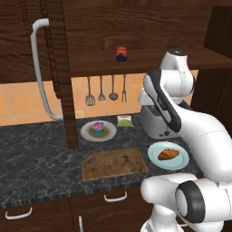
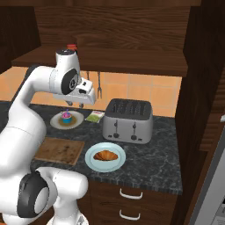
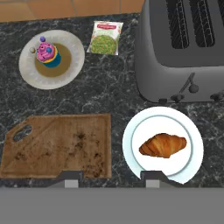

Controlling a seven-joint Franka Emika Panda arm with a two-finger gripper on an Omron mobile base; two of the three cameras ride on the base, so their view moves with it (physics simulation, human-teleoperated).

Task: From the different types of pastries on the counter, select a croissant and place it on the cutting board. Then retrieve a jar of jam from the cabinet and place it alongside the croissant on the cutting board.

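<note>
The croissant (image 3: 163, 145) lies on a pale blue plate (image 3: 131, 140) in front of the toaster, also seen as the croissant (image 1: 168, 154) (image 2: 105, 155). The cutting board (image 3: 57, 144) lies bare to the plate's left on the counter (image 1: 36, 154); it shows too as the board (image 1: 113, 163) (image 2: 59, 150). A pink-frosted cupcake (image 3: 47, 54) sits on a round plate behind the board. The jar of jam (image 1: 121, 54) stands on the shelf of the open cabinet (image 1: 149, 63). My gripper (image 3: 110, 177) hangs high above the counter, between board and plate, open and empty; it is also in the right base view (image 2: 82, 104).
A grey toaster (image 3: 183, 48) stands behind the croissant's plate. A green packet (image 3: 105, 38) lies by the tiled wall. Utensils (image 1: 106, 88) hang under the shelf. The cabinet door with its curved grey handle (image 1: 41, 72) stands open at left.
</note>
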